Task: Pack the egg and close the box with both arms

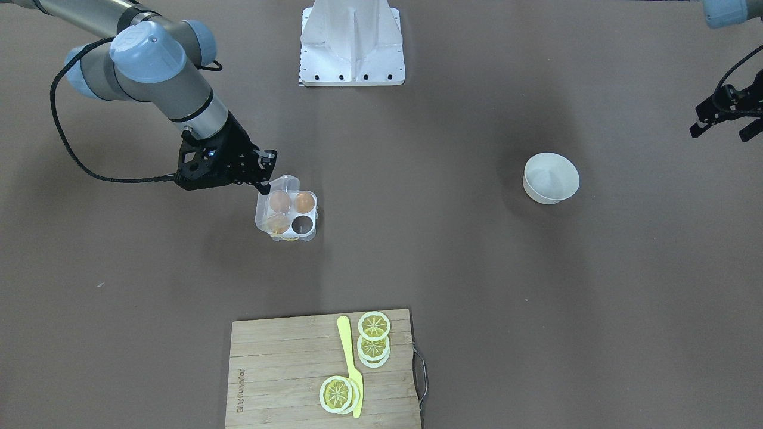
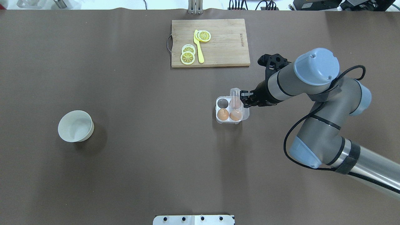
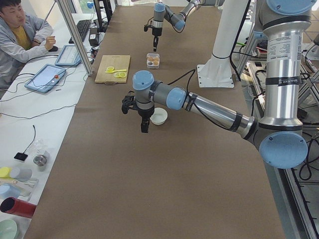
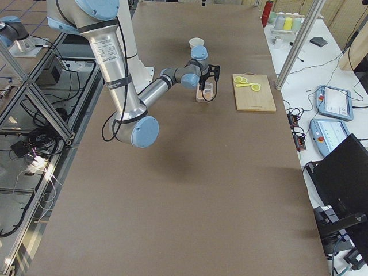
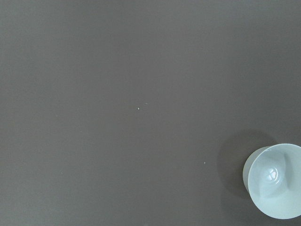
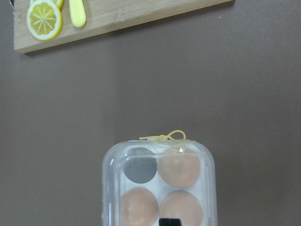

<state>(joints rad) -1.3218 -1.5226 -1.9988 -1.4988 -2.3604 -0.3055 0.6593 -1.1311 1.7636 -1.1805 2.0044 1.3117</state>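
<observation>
The clear box (image 2: 218,120) sits mid-table with three brown eggs (image 2: 222,114) in its cells and one cell (image 2: 222,102) empty. I cannot tell which is the packed egg. Its lid (image 2: 235,93) stands half raised, tilted over the cells. My right gripper (image 2: 244,99) is at the lid's outer side, touching it, with its fingers together. In the right wrist view I look through the lid at the eggs (image 6: 178,169), with the yellow clasp (image 6: 164,137) at the far edge. My left gripper (image 1: 724,119) hangs empty near the white bowl (image 1: 551,177); it is wide open.
The bowl (image 2: 76,126) is empty. A wooden cutting board (image 2: 225,47) with lemon slices (image 2: 187,57) and a yellow knife (image 2: 198,47) lies beyond the box. The white fixed base (image 1: 353,42) stands at the robot's side. An operator (image 3: 17,35) sits beside the table.
</observation>
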